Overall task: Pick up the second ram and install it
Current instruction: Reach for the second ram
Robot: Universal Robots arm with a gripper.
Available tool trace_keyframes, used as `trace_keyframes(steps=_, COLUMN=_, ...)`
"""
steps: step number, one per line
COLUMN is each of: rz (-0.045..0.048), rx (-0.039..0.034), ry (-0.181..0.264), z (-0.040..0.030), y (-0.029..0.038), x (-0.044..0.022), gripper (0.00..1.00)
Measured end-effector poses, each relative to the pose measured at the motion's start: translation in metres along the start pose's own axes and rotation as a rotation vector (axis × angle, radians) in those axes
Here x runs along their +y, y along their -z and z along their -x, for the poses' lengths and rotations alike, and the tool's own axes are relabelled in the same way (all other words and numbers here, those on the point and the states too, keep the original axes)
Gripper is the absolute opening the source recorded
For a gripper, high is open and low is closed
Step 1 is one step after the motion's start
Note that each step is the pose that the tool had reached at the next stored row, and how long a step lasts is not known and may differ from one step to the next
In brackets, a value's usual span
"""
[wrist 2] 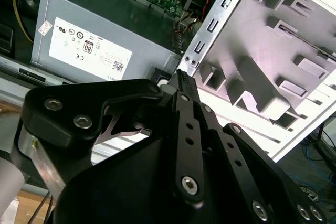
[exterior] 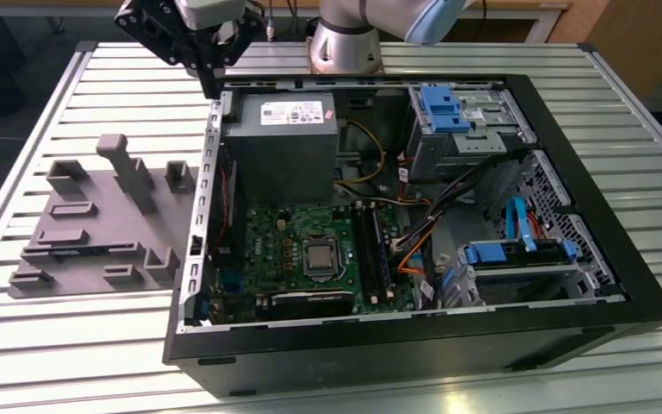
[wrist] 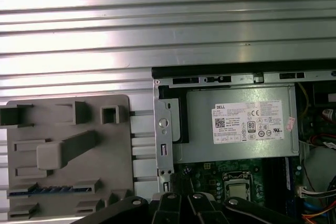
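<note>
The second ram [exterior: 78,251] is a thin blue stick lying in a slot of the grey fixture plate [exterior: 101,216], on the exterior view's left of the open computer case [exterior: 423,345]. The first wrist view shows the same blue stick [wrist: 52,189] low in the fixture plate [wrist: 68,129]. My gripper [exterior: 210,89] hangs above the case's far corner by the power supply, apart from the ram. In the second wrist view its black fingers [wrist 2: 184,108] meet at a tip, shut on nothing. The green motherboard [exterior: 308,250] with its black memory slots [exterior: 371,250] lies inside the case.
A grey power supply [exterior: 279,142] fills the case's far side. Light-blue drive brackets [exterior: 440,108] and coloured cables [exterior: 412,250] sit on the exterior view's right. Tall grey posts [exterior: 130,172] rise from the fixture. All rests on a slatted metal table [exterior: 78,345].
</note>
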State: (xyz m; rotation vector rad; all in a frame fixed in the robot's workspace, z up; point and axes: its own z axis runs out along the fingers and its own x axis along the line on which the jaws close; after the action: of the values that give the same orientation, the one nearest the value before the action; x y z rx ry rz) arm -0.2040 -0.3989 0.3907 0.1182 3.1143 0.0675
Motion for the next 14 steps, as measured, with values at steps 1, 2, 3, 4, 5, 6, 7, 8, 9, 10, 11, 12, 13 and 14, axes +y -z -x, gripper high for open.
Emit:
trace_keyframes(steps=1, rz=0.0, rx=0.0001, ry=0.0, z=-0.0007, y=0.0, x=-0.0001, gripper=0.11)
trace_keyframes(steps=2, rz=0.0, rx=0.0, ry=0.0, z=-0.0016, y=-0.0001, x=-0.0001, gripper=0.11)
trace_keyframes(steps=3, rz=0.0, rx=0.0001, ry=0.0, z=-0.0024, y=-0.0001, x=-0.0002, gripper=0.11)
trace_keyframes(steps=4, rz=0.0, rx=0.0001, ry=0.0, z=-0.0032, y=-0.0001, x=-0.0002, gripper=0.11)
trace_keyframes(steps=5, rz=0.0, rx=0.0001, ry=0.0, z=-0.0041, y=-0.0001, x=-0.0003, gripper=0.11)
trace_keyframes(steps=6, rz=0.0, rx=0.0001, ry=0.0, z=-0.0049, y=-0.0001, x=-0.0004, gripper=0.11)
trace_keyframes(steps=7, rz=0.0, rx=0.0001, ry=0.0, z=-0.0057, y=-0.0001, x=-0.0005, gripper=0.11)
trace_keyframes(steps=8, rz=0.0, rx=0.0001, ry=0.0, z=-0.0064, y=-0.0001, x=-0.0005, gripper=0.11)
trace_keyframes(steps=9, rz=0.0, rx=0.0001, ry=0.0, z=-0.0072, y=-0.0001, x=-0.0006, gripper=0.11)
trace_keyframes(steps=10, rz=0.0, rx=0.0001, ry=0.0, z=-0.008, y=-0.0001, x=-0.0006, gripper=0.11)
trace_keyframes(steps=11, rz=0.0, rx=0.0001, ry=0.0, z=-0.0086, y=-0.0001, x=-0.0007, gripper=0.11)
trace_keyframes(steps=12, rz=0.0, rx=0.0001, ry=0.0, z=-0.0093, y=-0.0002, x=-0.0007, gripper=0.11)
trace_keyframes(steps=13, rz=0.0, rx=0.0, ry=0.0, z=-0.0101, y=-0.0002, x=-0.0008, gripper=0.11)
trace_keyframes(steps=14, rz=0.0, rx=0.0001, ry=0.0, z=-0.0109, y=-0.0001, x=-0.0009, gripper=0.11)
